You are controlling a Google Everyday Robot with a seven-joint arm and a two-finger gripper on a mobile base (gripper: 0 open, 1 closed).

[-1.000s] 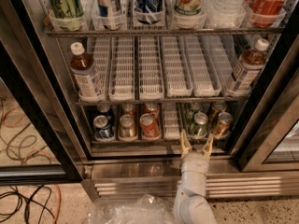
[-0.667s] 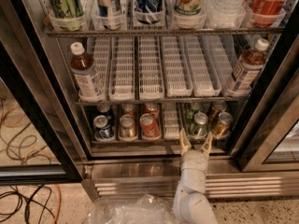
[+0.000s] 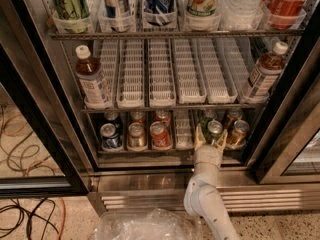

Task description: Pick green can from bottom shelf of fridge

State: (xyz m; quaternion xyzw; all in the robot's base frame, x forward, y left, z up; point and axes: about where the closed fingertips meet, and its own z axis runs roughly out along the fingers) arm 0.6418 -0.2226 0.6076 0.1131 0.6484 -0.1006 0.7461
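Note:
The fridge (image 3: 45,134) stands open with wire racks. On the bottom shelf (image 3: 145,151) a row of short cans stands in white lane trays. The green can (image 3: 214,130) is dark green with a silver top, right of the middle, with another green can behind it. My gripper (image 3: 210,139) is at the front of that lane. Its tan fingers (image 3: 199,135) stand open on either side of the green can. They are not closed on it. The white arm (image 3: 205,194) rises from the floor below.
A blue can (image 3: 109,137), a bronze can (image 3: 135,135) and a red can (image 3: 159,135) stand left of the gripper. A bronze-orange can (image 3: 238,133) stands close on the right. An empty lane tray (image 3: 183,129) lies just left. Two bottles stand at the ends of the rack above. Clear plastic (image 3: 145,226) and cables (image 3: 25,214) lie on the floor.
The gripper has edged slightly forward into the shelf, so its open fingers now reach along both sides of the green can.

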